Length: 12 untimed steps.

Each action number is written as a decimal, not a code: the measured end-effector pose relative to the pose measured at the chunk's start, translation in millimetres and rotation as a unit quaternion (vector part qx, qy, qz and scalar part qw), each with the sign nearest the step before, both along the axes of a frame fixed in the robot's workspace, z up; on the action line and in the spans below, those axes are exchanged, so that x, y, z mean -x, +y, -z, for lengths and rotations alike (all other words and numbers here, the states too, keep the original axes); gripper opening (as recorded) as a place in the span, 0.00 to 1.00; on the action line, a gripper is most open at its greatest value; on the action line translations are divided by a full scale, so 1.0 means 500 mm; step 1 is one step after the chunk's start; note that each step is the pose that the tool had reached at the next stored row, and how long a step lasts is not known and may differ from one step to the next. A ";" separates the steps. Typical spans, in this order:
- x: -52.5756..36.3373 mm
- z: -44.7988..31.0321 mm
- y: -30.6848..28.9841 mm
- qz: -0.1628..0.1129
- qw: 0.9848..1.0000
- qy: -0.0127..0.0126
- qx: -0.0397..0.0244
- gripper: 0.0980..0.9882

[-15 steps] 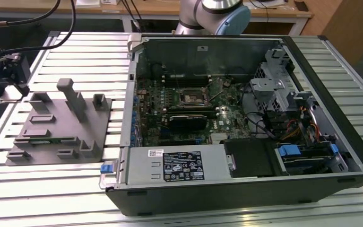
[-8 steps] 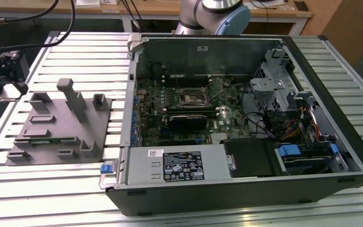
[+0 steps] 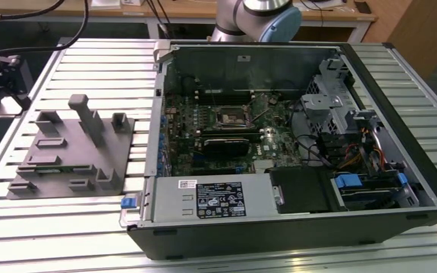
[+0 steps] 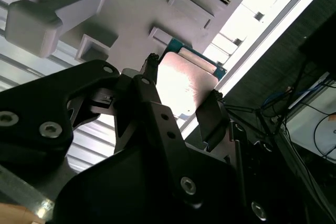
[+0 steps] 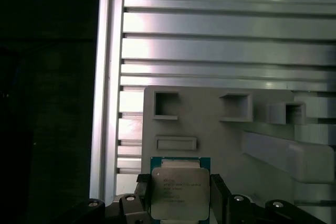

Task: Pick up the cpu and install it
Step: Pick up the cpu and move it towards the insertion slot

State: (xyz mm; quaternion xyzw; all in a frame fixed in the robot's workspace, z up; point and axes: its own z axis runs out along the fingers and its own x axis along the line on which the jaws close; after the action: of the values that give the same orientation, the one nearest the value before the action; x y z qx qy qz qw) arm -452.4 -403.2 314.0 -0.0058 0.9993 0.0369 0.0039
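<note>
I see the slatted metal surface (image 3: 52, 239) carrying a grey tray (image 3: 63, 151) at the exterior view's left and an open computer case (image 3: 279, 239) at its right.

Robotics laboratory: an open computer tower (image 3: 279, 242) is lying on a slatted aluminium bench (image 3: 89, 227), a robot arm (image 3: 258, 16) standing behind.

- tray (image 3: 70, 149) lies on counter (image 3: 89, 62), at the exterior view's left
- open computer case (image 3: 279, 234) just beside it, at the exterior view's right
- socket (image 3: 232, 118) mid-case, box (image 3: 211, 197) in front of it
- first wrist view: cpu (image 5: 180, 193) between fingers (image 5: 217, 195), tray behind
</note>
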 end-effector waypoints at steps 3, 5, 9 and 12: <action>0.000 -0.013 0.000 0.000 1.000 0.000 0.000 0.50; 0.000 -0.023 0.000 0.000 1.000 0.000 0.000 0.50; 0.000 -0.046 0.000 0.000 1.000 0.000 0.000 0.50; 0.000 -0.066 0.000 0.000 1.000 0.000 0.000 0.50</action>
State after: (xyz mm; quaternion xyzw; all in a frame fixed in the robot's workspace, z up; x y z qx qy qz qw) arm -452.4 -403.2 347.1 -0.0058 0.9993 0.0369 0.0039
